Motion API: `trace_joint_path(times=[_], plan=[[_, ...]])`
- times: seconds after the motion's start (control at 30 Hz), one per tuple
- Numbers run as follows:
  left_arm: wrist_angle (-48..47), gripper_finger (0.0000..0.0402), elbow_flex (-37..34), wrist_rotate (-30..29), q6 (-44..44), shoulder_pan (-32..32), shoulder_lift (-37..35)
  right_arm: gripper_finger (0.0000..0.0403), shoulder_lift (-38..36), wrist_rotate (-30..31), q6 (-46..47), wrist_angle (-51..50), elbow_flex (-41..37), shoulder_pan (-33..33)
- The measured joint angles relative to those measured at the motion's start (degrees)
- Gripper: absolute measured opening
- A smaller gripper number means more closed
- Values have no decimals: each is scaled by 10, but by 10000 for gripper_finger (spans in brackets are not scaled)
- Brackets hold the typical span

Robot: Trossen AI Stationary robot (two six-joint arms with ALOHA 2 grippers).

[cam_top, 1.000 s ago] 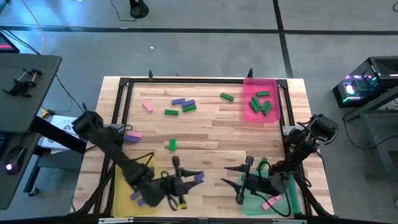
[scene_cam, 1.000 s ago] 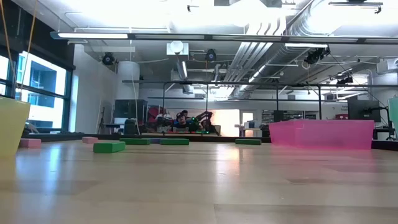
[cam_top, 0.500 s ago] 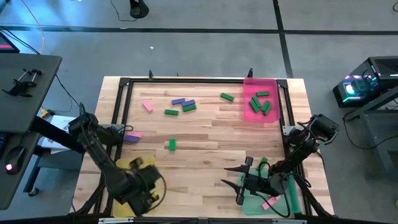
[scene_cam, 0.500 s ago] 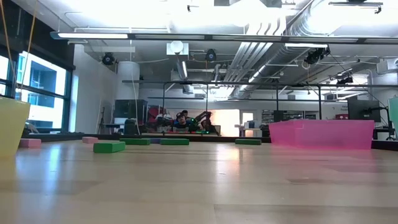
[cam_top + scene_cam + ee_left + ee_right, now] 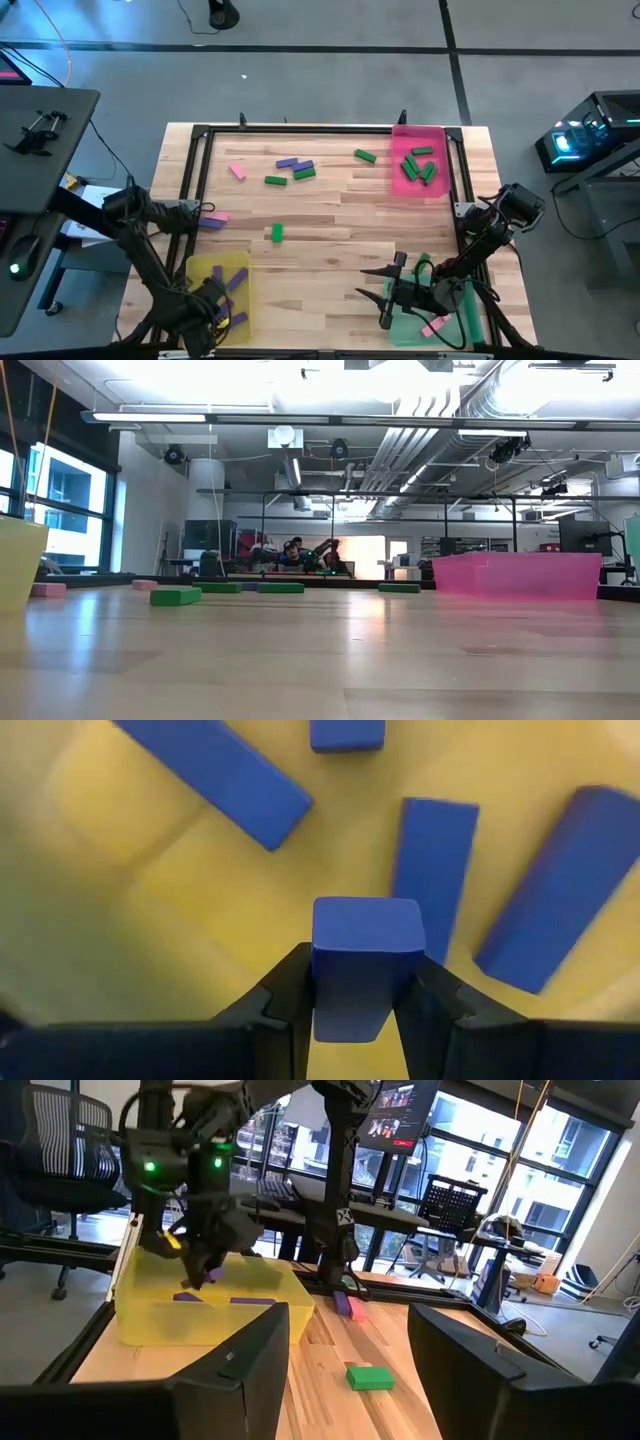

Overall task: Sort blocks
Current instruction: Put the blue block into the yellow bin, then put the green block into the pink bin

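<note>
Swung back from the middle of the bench since the earlier frames, the left gripper (image 5: 356, 1010) now hangs over the yellow tray (image 5: 205, 272), pinching a purple block (image 5: 365, 960) end-on between its two fingers (image 5: 290, 995). The block stands nearly upright in the grip, its far end pointing down at the tray floor, and does not yet touch it. Below and beyond the fingers lie several other purple blocks (image 5: 433, 870), scattered flat at odd angles on the yellow floor; one sits almost straight ahead of the held block.

Further out, loose green blocks (image 5: 277, 233), two pink blocks (image 5: 237, 171) and three purple blocks (image 5: 294, 164) lie on the bench (image 5: 330, 210), most well apart from either arm. The pink tray (image 5: 420, 135) at the far right corner holds green blocks. The right gripper (image 5: 388, 296) waits just beside the green tray (image 5: 455, 325), fingers spread and holding nothing; a pink block lies in that tray.

My judgement: the step in hand is the release, and the risk lies in how the block falls. Let go end-on, it may land on the block ahead of it, tip and bounce against the tray wall, or come to rest leaning on its neighbours. If the fingers open unevenly the block may cling to one pad and be dragged out as the arm lifts.
</note>
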Motion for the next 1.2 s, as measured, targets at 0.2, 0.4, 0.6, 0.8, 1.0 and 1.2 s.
trace_joint_path(times=[0.2, 0.4, 0.6, 0.8, 1.0, 1.2], plan=[[42, 97, -38, 2, 21, 13, 0, 190, 0, -1, 0, 0, 0, 0], [-32, 138, -39, 54, -11, 21, 0, 190, 0, -3, -1, 0, 0, -1], [-40, 191, -39, 56, -12, 21, -7, 190, 0, -3, -1, -2, 0, -4], [-40, 223, -39, 55, 5, 21, -43, 190, 0, -3, 0, -2, 0, -4], [-40, 224, -37, 13, -29, 21, -114, 190, 0, -2, -2, -2, 0, -4], [-37, 223, -9, -169, 34, 21, -158, 190, 0, -2, -2, -2, 0, -4]])
